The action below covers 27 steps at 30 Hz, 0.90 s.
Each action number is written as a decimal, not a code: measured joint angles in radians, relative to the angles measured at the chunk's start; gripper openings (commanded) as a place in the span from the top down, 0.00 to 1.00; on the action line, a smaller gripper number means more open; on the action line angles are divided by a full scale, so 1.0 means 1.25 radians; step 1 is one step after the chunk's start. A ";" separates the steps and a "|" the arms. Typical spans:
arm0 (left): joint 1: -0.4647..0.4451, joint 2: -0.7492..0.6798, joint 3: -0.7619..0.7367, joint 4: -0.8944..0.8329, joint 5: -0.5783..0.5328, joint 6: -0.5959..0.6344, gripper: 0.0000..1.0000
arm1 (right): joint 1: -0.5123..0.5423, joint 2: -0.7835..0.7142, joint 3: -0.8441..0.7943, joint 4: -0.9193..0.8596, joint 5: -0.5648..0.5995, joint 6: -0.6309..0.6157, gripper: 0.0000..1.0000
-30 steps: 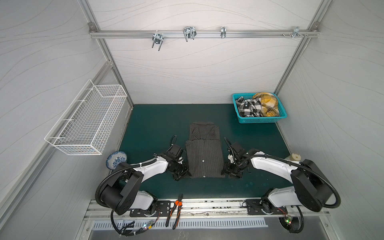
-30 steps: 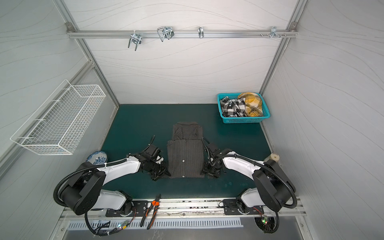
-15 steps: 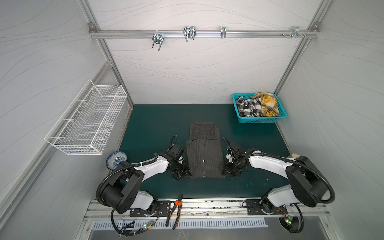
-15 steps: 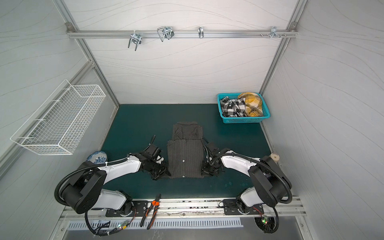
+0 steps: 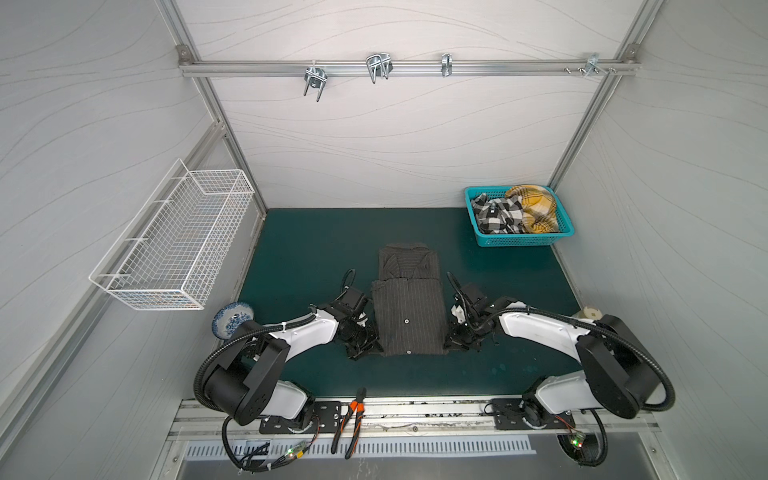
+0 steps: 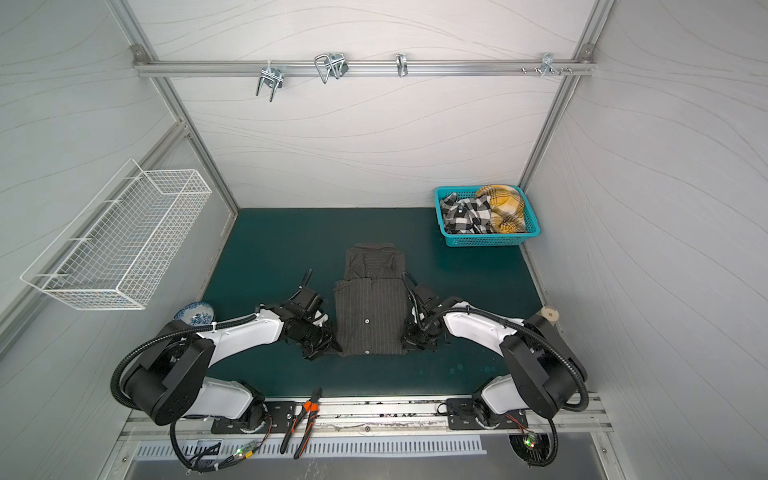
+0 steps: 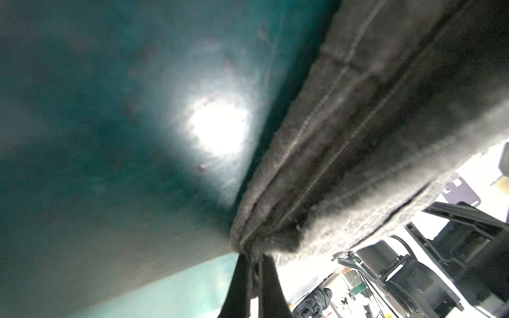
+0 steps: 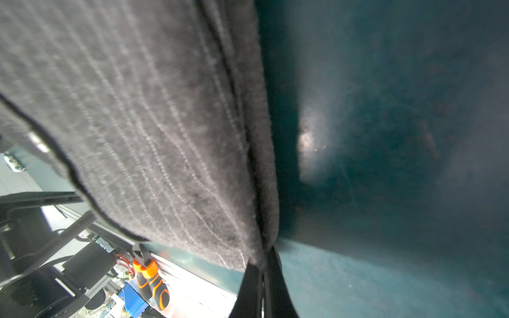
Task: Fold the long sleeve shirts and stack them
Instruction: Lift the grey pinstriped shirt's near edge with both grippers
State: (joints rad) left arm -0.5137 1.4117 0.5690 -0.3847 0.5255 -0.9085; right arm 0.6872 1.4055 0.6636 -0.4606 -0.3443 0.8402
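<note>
We have the dark pinstriped shirt (image 5: pixel 407 320) lying mid-surface (image 5: pixel 316 249), folded narrow, its long axis running from the near hem (image 5: pixel 409 352) away to the collar (image 5: pixel 409 251). Our left hand (image 5: pixel 374 351) meets the hem's left corner and our right hand (image 5: pixel 448 344) its right corner, one arm on each side, equally near. In both wrist views the fingers are pinched together on the layered cloth edge. We judge the next move releases the hem

Matt woven pinstriped shirt (image 5: pixel 406 316) cloth — fuzzy edges — on smooth, faintly glossy green mat (image 5: pixel 316 249)
</note>
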 measured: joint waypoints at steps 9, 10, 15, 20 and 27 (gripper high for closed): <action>-0.016 -0.063 0.007 -0.054 -0.038 0.028 1.00 | 0.010 -0.091 0.023 -0.046 -0.004 -0.003 1.00; -0.018 -0.064 0.008 -0.057 -0.039 0.030 1.00 | 0.010 -0.092 0.027 -0.049 -0.004 -0.004 1.00; -0.019 -0.063 0.010 -0.063 -0.039 0.035 1.00 | 0.013 -0.090 0.031 -0.056 0.001 -0.018 1.00; -0.024 -0.063 0.022 -0.072 -0.042 0.034 1.00 | 0.017 -0.083 0.034 -0.059 0.011 -0.023 1.00; -0.031 -0.062 0.028 -0.078 -0.044 0.033 1.00 | 0.018 -0.079 0.034 -0.064 0.021 -0.023 1.00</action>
State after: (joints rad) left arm -0.5518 1.3346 0.6041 -0.4820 0.4709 -0.8673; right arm 0.7097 1.3071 0.7059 -0.5411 -0.3180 0.8108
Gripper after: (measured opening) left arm 0.049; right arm 0.047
